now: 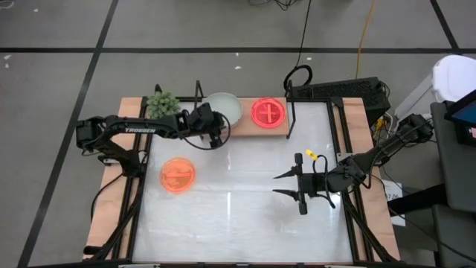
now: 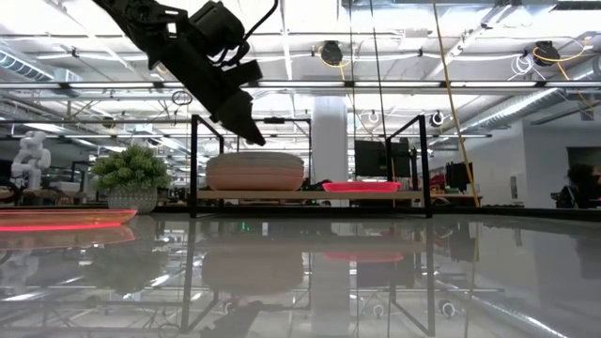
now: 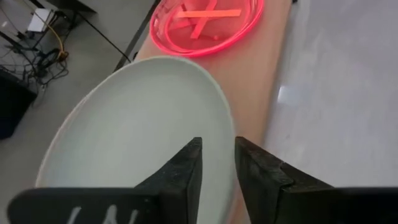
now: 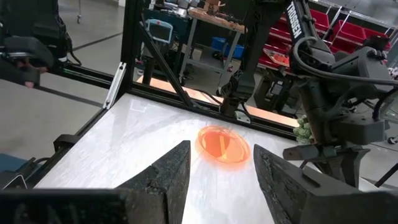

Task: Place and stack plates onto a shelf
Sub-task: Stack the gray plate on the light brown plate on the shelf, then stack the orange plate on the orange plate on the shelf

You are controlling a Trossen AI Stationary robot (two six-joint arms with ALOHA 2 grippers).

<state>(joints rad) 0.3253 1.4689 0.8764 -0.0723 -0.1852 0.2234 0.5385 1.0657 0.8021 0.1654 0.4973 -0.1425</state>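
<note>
The shelf [image 1: 244, 126], a light-wood board on a black wire frame, stands at the table's far edge. On it, a pale grey plate [image 1: 223, 106] tops a stack at the left, and a hot pink plate [image 1: 268, 112] lies flat at the right. An orange plate [image 1: 178, 176] lies on the white tabletop at the near left. My left gripper [image 3: 219, 158] slants down over the pale plate's near rim [image 3: 224, 124], slightly open. In the low view its tips [image 2: 254, 138] stand just above the stack [image 2: 255, 172]. My right gripper [image 1: 286, 186] hovers open over the table's right half.
A small potted plant [image 1: 161, 103] stands at the shelf's left end. The shelf's black upright ends [image 2: 194, 164] rise on either side of the plates. A yellow tag [image 1: 311, 154] is fixed to my right gripper.
</note>
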